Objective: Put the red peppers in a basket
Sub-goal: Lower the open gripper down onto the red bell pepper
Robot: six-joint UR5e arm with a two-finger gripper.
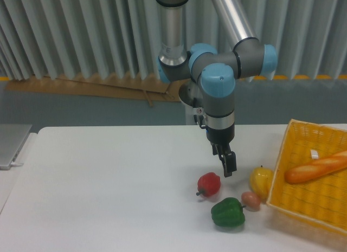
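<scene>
The red pepper (209,184) lies on the white table, glossy, with its dark stem pointing left and down. My gripper (227,165) hangs just above and to the right of it, fingers pointing down, not touching it. The fingers are apart. The yellow woven basket (303,154) sits at the right edge of the table, partly cut off by the frame.
A green pepper (227,213) lies in front of the red one. A yellow pepper (261,180) and a small brownish item (250,200) rest against the basket's left wall. A bread loaf (317,169) lies inside the basket. A grey laptop (11,143) sits far left.
</scene>
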